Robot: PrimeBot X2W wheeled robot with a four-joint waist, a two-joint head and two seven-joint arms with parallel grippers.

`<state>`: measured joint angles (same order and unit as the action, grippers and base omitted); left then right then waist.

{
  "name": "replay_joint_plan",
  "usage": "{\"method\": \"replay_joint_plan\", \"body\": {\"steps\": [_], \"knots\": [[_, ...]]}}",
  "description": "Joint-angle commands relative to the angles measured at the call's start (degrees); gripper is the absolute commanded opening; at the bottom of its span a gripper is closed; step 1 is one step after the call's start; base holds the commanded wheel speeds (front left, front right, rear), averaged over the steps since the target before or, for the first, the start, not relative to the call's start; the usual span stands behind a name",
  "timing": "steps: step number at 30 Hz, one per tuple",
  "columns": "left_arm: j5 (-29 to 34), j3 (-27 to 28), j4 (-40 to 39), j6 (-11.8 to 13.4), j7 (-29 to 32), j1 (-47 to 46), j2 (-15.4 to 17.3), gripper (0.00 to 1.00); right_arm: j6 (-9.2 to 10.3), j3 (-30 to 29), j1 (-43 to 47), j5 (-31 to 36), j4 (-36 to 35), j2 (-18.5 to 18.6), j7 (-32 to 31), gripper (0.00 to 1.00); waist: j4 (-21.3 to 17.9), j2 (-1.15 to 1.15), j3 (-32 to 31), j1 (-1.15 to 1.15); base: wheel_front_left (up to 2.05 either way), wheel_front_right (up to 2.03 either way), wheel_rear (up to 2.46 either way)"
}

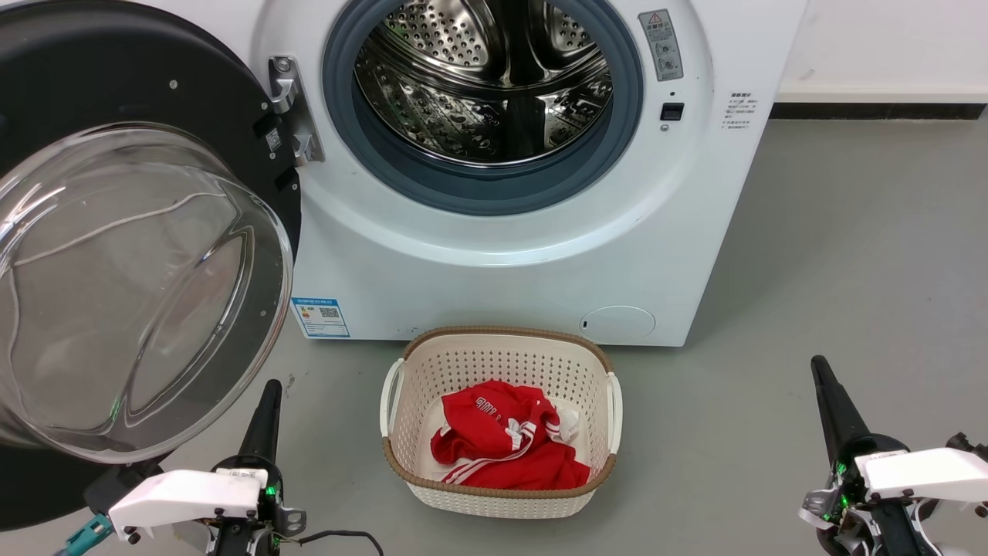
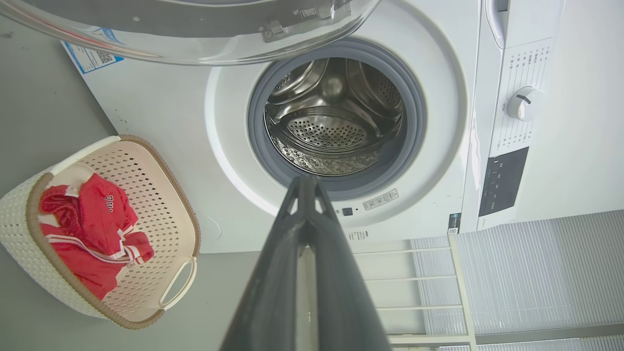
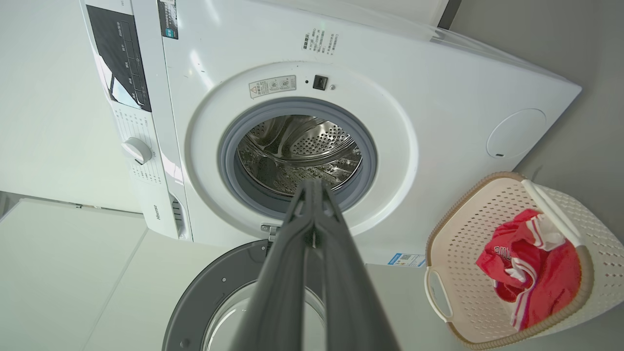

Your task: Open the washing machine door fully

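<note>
The left gripper point(image 1: 268, 394) has its two dark fingers pressed together on nothing, pointing up from the near left, just beside the lower rim of the glass bowl but apart from it. The right gripper point(image 1: 820, 371) is likewise clenched and empty, at the near right over bare floor point(image 1: 849, 255), well clear of everything. The washing machine door point(image 1: 139, 93) hangs swung out to the left of the washing machine point(image 1: 478, 262), its bulging bowl facing the near side and its hinge point(image 1: 289, 108) spread wide, so the steel drum point(image 1: 494, 85) lies fully exposed. By my reading the door is at or close to its limit. The main risk is therefore overdoing it: a further push from the left arm could load the hinge against its stop, or slip off the smooth curved glass. A second risk is the left arm rising or swinging left carelessly, since the finger stands so close under the bowl that it could strike it, or nudge the door back toward the opening. The laundry basket point(image 1: 502, 332) with its red garment point(image 1: 502, 440) sits on the floor between the grippers, just in front of the machine, and a low sweep from either arm could knock it.
</note>
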<state>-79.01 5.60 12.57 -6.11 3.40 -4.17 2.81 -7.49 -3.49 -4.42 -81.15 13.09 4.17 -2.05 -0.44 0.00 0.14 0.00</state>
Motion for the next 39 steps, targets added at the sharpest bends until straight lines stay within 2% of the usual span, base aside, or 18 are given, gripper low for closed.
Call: {"method": "replay_joint_plan", "body": {"steps": [1, 29, 39], "knots": [[-1.13, 0.17, 0.05, -0.42, 0.33, -1.3, 0.11, 0.0, -0.01, -0.19, -1.07, -1.28, -0.05, 0.12, -0.2, 0.0, 0.02, 0.0, 0.0, 0.0, 0.0, 0.0, 0.0], [-13.49, 1.09, 1.62, -1.52, 3.35, -2.4, 0.12, 0.0, 0.0, -1.55, -1.97, -12.64, 0.94, -0.19, -3.42, 0.0, 0.43, 0.0, 0.04, 0.0, 0.0, 0.0, 0.0], [-13.44, 1.07, 1.6, -1.55, 3.33, -2.38, 0.11, 0.0, 0.0, -1.76, -2.01, -12.35, 0.93, -0.33, -3.55, 0.0, 0.44, 0.0, 0.04, 0.0, 0.0, 0.0, 0.0]]}}
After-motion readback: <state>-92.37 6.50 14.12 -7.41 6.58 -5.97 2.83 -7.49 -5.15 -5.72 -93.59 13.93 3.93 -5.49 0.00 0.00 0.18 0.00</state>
